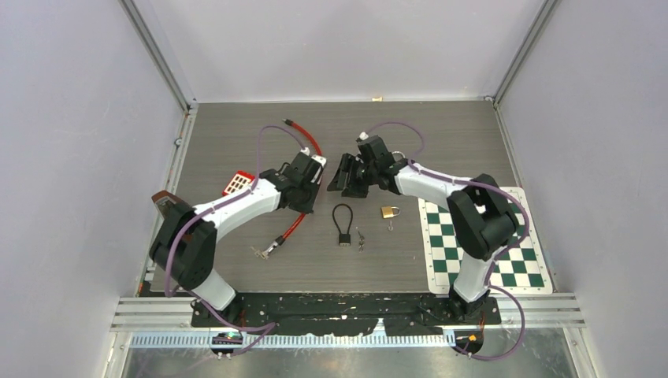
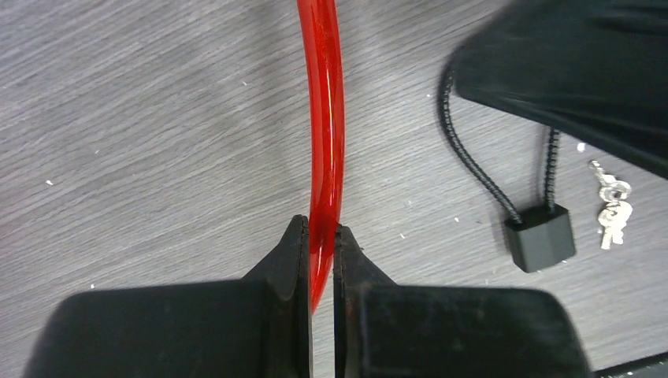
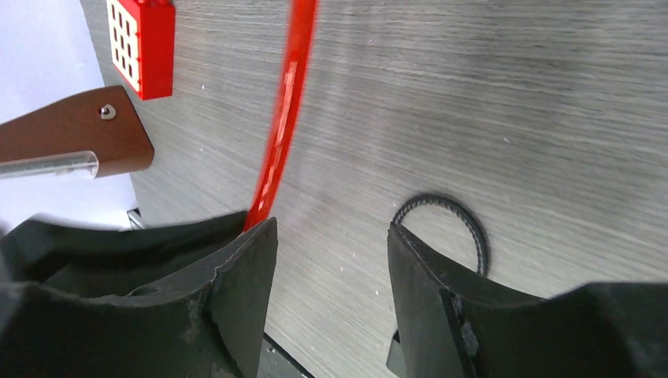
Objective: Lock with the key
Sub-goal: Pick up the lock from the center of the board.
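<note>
My left gripper is shut on a red cable lock that lies across the table; from above the gripper sits mid-way along the cable. One metal end of the cable rests at the lower left. My right gripper stands open over bare table with nothing between its fingers, beside the left one. A black cable lock lies in front, small keys next to it. A brass padlock with a key lies to the right.
A red block with a white grid sits left of the left gripper, a brown wooden piece further left. A green-and-white chequered mat covers the table's right side. Walls close in on both sides.
</note>
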Available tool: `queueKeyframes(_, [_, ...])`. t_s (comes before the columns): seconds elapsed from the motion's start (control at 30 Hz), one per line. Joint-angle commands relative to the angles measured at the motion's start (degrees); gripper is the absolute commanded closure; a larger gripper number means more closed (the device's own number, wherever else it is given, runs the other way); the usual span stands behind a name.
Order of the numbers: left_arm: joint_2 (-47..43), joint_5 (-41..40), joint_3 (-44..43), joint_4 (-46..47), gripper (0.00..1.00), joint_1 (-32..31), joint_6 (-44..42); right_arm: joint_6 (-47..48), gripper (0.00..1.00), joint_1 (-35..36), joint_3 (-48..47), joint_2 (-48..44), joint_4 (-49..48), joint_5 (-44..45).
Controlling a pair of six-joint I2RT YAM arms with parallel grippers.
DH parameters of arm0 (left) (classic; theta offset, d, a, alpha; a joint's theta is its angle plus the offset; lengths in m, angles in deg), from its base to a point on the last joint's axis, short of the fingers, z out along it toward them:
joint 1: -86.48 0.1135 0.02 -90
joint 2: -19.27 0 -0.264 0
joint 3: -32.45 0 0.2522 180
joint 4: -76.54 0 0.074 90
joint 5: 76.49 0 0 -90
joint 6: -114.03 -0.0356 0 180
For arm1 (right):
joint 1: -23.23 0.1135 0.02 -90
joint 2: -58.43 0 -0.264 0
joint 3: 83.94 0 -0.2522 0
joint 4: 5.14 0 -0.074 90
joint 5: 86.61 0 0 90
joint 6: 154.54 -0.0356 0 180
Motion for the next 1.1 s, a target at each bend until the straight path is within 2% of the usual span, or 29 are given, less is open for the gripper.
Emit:
queueKeyframes(0.0, [-5.1, 1.5, 0.4, 1.5, 1.0, -0.2, 1.2, -7.7, 0.4, 0.4, -3.1, 4.0, -5.7, -3.9])
queueKeyframes(0.23, [-6.6, 1.6, 1.6, 3.3, 1.0, -0.2, 1.3, -12.1, 0.42, 0.9, -5.0, 6.9, -11.6, -7.2])
queueKeyframes(0.43, [-6.2, 1.4, 0.2, 3.4, 1.0, -0.2, 1.5, -16.0, 0.43, 1.0, -3.0, 6.7, -16.1, -8.9])
queueKeyframes(0.73, [-7.2, 2.6, 0.3, 4.6, 1.0, -0.2, 0.9, -20.4, 0.48, 1.9, -6.5, 12.0, -14.7, -10.8])
queueKeyframes(0.8, [-7.7, 2.4, 0.7, 4.9, 1.0, -0.2, 0.9, -21.2, 0.53, 2.1, -7.4, 13.1, -14.6, -11.2])
queueKeyframes(0.97, [-9.7, 2.5, 2.0, 6.3, 1.0, -0.2, 0.4, -21.7, 0.73, 2.5, -8.6, 14.4, -17.4, -13.3])
queueKeyframes(1.07, [-10.9, 2.3, 2.8, 7.3, 1.0, -0.1, -0.3, -21.7, 0.91, 2.5, -7.9, 13.3, -21.3, -14.8])
